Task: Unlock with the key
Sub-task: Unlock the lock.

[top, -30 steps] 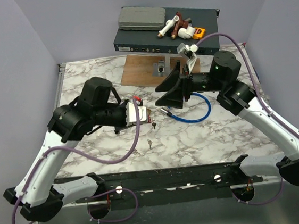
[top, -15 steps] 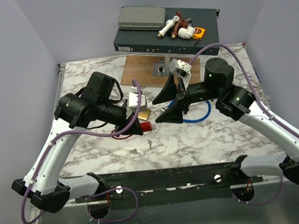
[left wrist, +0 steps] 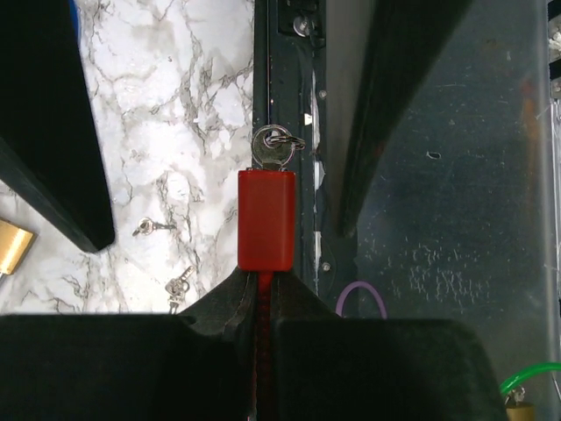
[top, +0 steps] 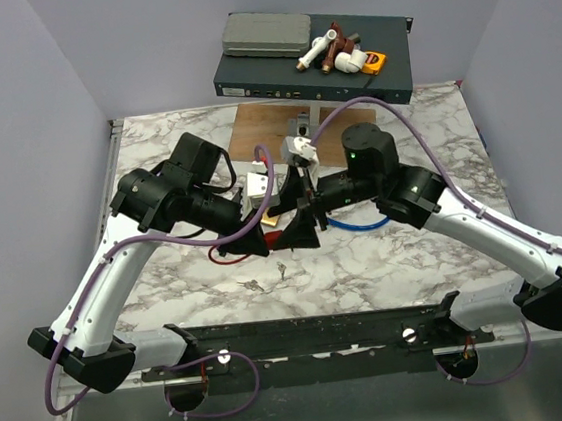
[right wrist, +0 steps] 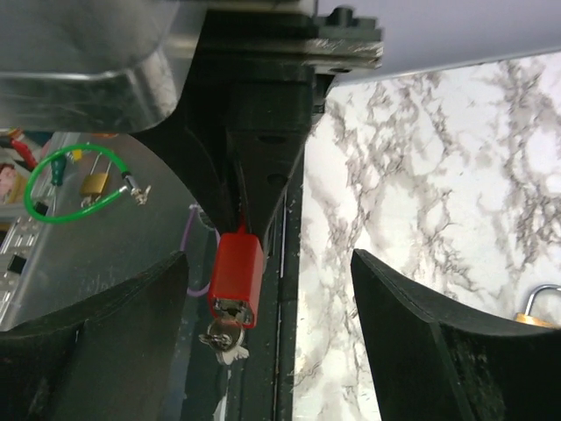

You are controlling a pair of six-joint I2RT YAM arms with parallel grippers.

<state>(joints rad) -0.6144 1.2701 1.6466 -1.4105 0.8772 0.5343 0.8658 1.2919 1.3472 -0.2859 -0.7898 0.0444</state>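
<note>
Red padlock (left wrist: 266,219), silver key (left wrist: 273,151), table (left wrist: 175,105) of white marble veined grey

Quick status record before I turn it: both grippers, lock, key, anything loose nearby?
left gripper: shut on red padlock, held by the end opposite the key
right gripper: open, straddling the key, no contact
key: seated in the padlock's keyhole, ring attached
loose nearby: small keys and brass padlock on the marble table

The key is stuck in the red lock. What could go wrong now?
The open right pincer might bump the small key instead of pinching it. The red lock is held only at one end by the left pincer, so twisting could swing or drop it.
</note>
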